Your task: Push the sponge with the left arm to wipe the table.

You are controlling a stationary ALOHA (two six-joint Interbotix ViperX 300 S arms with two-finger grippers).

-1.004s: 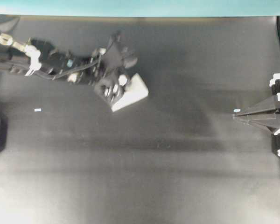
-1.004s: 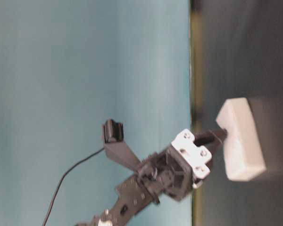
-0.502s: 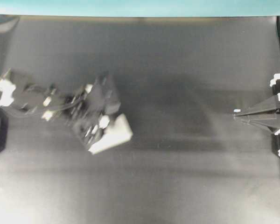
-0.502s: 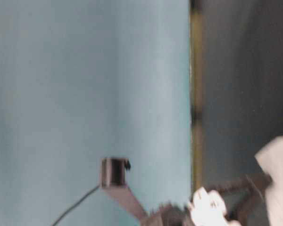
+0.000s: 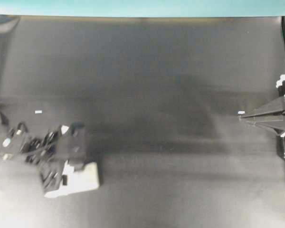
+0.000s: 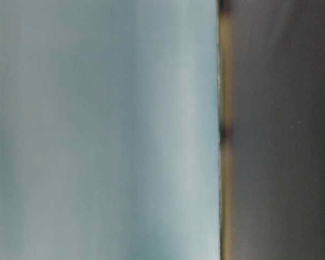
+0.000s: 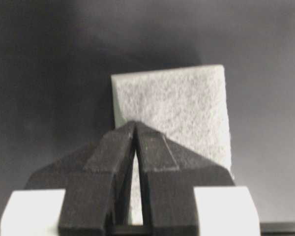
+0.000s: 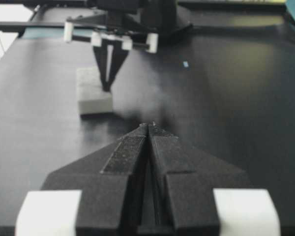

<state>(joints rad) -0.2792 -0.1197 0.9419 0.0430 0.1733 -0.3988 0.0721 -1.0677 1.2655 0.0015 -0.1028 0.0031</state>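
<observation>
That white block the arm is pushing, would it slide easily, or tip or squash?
The sponge lies flat and low on the table, so it probably slides rather than tips. Its fuzzy, fibrous top suggests it is soft and light, likely to give a little under the closed tips of the left gripper. The matte surface may drag on it slightly.

The table-level view was a blur of teal and black, with neither arm nor sponge in it. Overhead, the left arm [image 5: 33, 147] was smeared and covered part of the sponge [image 5: 78, 179]. The frame edge cut off the right gripper [image 5: 242, 117] body.
</observation>
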